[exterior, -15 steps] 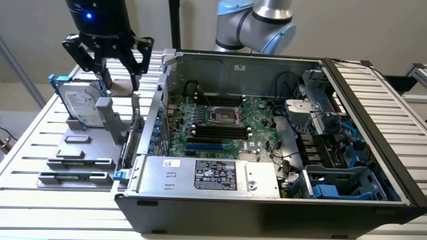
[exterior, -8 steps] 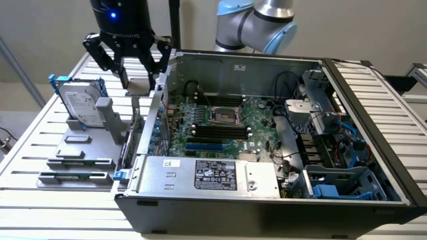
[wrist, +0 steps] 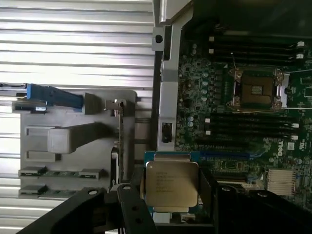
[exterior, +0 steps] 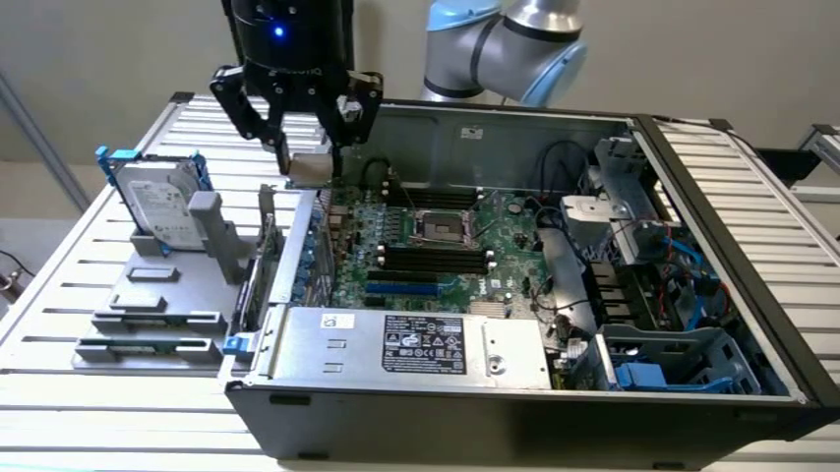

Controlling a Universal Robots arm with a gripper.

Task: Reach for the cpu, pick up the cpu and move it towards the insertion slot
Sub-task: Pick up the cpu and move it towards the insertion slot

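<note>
Exterior view: black two-finger gripper (exterior: 310, 147) hanging over back-left corner of open black PC case (exterior: 525, 413), fingers wide apart, gripping small flat square cpu w/ silvery-grey metal top (exterior: 311, 169). Cpu held clear of the board, above the case wall on the exterior view's left. Square insertion slot w/ silvery metal frame and dark centre (exterior: 443, 231) on green motherboard (exterior: 512, 221), well apart from cpu, toward the exterior view's right and nearer the camera. Long black memory slots (exterior: 434, 261) just beside the socket. Grey fixture tray (exterior: 157, 295) outside the case on slatted metal table (exterior: 79, 256), carrying upright silver hard drive w/ blue frame (exterior: 157, 202). Grey-blue robot arm joint (exterior: 506, 44) behind the case.

Wrist view: cpu (wrist: 171, 184) clamped between dark fingers (wrist: 129, 204), printed face toward camera, over the case edge. Insertion slot (wrist: 256, 90) on motherboard (wrist: 195, 73), apart from cpu, memory slots (wrist: 253, 46) either side. Fixture tray (wrist: 73, 146) w/ blue part beside the case.
</note>
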